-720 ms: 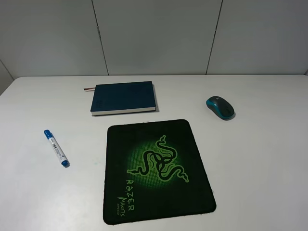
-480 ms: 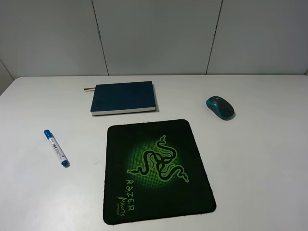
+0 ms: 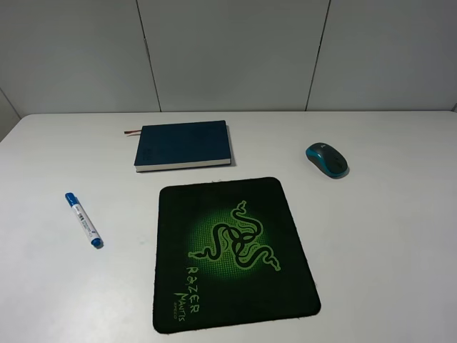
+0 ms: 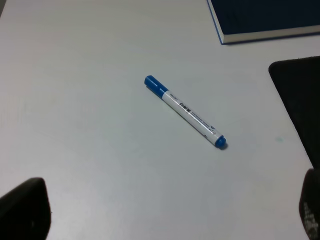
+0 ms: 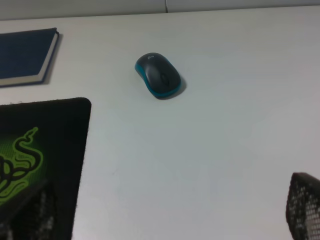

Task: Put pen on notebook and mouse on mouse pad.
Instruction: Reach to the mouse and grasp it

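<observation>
The pen (image 3: 84, 220) (image 4: 185, 111), white with a blue cap and blue end, lies on the table's left side. At the back lies the closed teal-blue notebook (image 3: 183, 144) (image 4: 265, 17), its ribbon poking out on the left. The mouse (image 3: 327, 159) (image 5: 158, 75) rests on the bare table at the right. The black mouse pad (image 3: 231, 252) (image 5: 40, 145) with the green snake emblem fills the middle front. My left gripper (image 4: 166, 206) is open above the table short of the pen. My right gripper (image 5: 165, 210) is open, well short of the mouse. The high view shows neither arm.
The white table (image 3: 385, 243) runs back to a grey panelled wall (image 3: 235, 50). Bare table lies between the pen and the pad and around the mouse.
</observation>
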Robot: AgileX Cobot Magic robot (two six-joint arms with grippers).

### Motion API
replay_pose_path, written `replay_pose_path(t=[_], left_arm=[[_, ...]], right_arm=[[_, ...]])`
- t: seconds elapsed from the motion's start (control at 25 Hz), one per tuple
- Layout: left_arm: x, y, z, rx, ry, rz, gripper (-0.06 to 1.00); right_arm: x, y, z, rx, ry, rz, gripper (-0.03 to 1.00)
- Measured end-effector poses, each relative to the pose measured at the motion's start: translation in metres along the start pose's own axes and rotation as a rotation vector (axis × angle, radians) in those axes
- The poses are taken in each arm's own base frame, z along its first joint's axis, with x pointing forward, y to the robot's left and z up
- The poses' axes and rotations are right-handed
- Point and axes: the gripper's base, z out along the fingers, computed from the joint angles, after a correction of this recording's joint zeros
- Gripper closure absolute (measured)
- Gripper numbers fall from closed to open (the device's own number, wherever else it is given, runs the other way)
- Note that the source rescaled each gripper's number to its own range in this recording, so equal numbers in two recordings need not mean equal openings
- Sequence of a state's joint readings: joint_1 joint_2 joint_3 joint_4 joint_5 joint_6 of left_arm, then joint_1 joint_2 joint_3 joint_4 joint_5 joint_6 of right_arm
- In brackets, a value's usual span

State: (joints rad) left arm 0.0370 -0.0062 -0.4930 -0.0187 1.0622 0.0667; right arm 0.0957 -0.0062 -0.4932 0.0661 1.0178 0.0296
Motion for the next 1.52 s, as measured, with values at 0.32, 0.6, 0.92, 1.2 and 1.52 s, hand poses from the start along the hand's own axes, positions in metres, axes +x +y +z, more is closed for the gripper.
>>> replay_pose_path(t=[0.32,0.6,0.92,1.2,1.52], left_arm=[[0.0,0.0,0.0,0.0,0.0,0.0,-0.05],[0.0,0.0,0.0,0.0,0.0,0.0,-0.05],[0.0,0.0,0.0,0.0,-0.001,0.0,-0.04],[0.0,0.0,0.0,0.0,-0.001,0.0,-0.04],[0.0,0.0,0.0,0.0,-0.001,0.0,-0.04]], right_arm=[[-0.004,0.001,0.008,-0.014,0.058,0.015,-0.03],[-0.04,0.004,0.023,-0.019,0.142,0.031,-0.03],[-0.096,0.005,0.076,-0.031,0.276,-0.053,-0.03],[-0.121,0.005,0.155,-0.083,0.415,-0.176,-0.03],[-0.122,0.001,0.249,-0.132,0.578,-0.255,-0.03]])
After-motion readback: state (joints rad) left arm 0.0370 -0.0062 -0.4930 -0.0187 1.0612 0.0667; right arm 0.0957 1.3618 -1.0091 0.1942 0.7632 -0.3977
